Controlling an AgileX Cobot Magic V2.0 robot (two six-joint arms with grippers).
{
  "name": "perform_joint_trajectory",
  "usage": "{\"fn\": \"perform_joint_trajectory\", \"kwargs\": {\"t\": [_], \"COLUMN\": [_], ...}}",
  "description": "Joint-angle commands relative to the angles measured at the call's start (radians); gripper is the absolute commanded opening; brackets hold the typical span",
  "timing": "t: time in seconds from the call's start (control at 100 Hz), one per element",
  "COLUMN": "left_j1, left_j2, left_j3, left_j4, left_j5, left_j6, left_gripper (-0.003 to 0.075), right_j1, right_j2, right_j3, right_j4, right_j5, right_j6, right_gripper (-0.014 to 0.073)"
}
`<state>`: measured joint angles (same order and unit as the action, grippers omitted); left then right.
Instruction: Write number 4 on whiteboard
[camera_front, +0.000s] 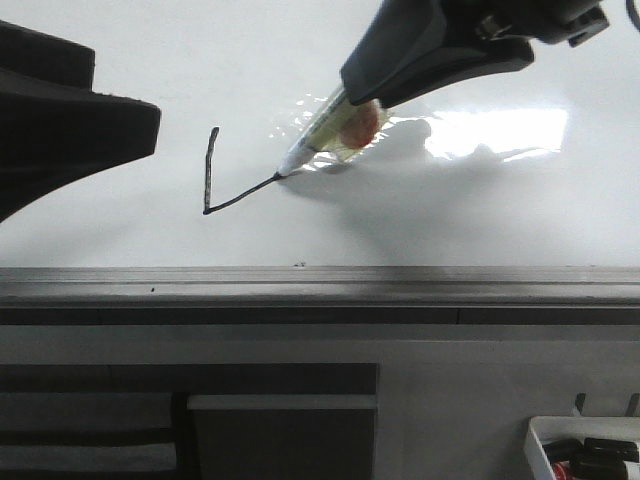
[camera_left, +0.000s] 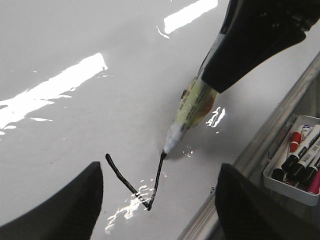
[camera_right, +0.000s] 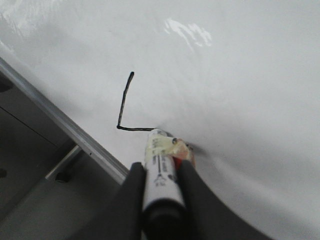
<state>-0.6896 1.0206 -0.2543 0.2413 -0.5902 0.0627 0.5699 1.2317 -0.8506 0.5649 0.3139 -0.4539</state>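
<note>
The right claw (camera_right: 161, 185) pinches a marker (camera_right: 159, 170) between its two black fingers (camera_right: 131, 200). The marker is white with some yellowish tape and a red bit near the front. There is small black print along its side, but it is too small to read. Its tip touches the whiteboard (camera_front: 450, 215) at the end of a black line.

The number 4 (camera_front: 225, 185) is only partly drawn. It has one tall stroke going down and one slanted stroke that runs from the bottom of the tall stroke to the marker tip. Together they look like the letter L. It sits on the lower middle part of the whiteboard, a little above the grey ledge (camera_front: 320, 283).

The left claw (camera_left: 155, 210) hovers over the whiteboard near the drawing. Its two dark fingers (camera_left: 70, 210) are spread wide apart and hold nothing.

A white tray (camera_left: 295, 165) sits beside the ledge. It holds more markers, some with black caps, one red and one pink. Their labels are too blurry to read.

Bright glare (camera_front: 495, 130) shines on the whiteboard.
</note>
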Motion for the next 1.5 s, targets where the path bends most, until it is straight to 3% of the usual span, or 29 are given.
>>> {"fn": "perform_joint_trajectory", "kwargs": {"t": [0.0, 0.26, 0.57, 0.8, 1.03, 1.19, 1.49], "left_j1": [0.002, 0.002, 0.002, 0.002, 0.002, -0.025, -0.033], "left_j2": [-0.014, -0.014, -0.014, -0.014, -0.014, 0.032, 0.146], "left_j3": [-0.024, -0.024, -0.024, -0.024, -0.024, -0.024, -0.024], "left_j4": [-0.018, -0.018, -0.018, -0.018, 0.03, 0.159, 0.075], "left_j5": [-0.074, -0.074, -0.074, -0.076, -0.076, -0.053, -0.173], "left_j6": [-0.002, -0.002, -0.002, -0.002, -0.001, -0.001, -0.001], "left_gripper": [0.0437, 0.0437, 0.0437, 0.0437, 0.0437, 0.0437, 0.0437], "right_j1": [-0.024, 0.081, 0.022, 0.019, 0.022, 0.093, 0.194], "right_j2": [-0.029, -0.046, 0.025, 0.037, 0.012, -0.029, -0.029], "right_j3": [-0.02, -0.099, -0.143, -0.038, -0.033, -0.066, -0.1], "right_j4": [-0.015, -0.018, -0.037, 0.0, 0.02, 0.017, -0.009], "right_j5": [-0.039, -0.053, -0.014, 0.039, 0.028, 0.073, 0.122], "right_j6": [-0.009, -0.011, -0.011, -0.011, -0.011, -0.026, -0.026], "right_gripper": [-0.0061, -0.0061, -0.0061, -0.0061, -0.0061, -0.0061, -0.0061]}}
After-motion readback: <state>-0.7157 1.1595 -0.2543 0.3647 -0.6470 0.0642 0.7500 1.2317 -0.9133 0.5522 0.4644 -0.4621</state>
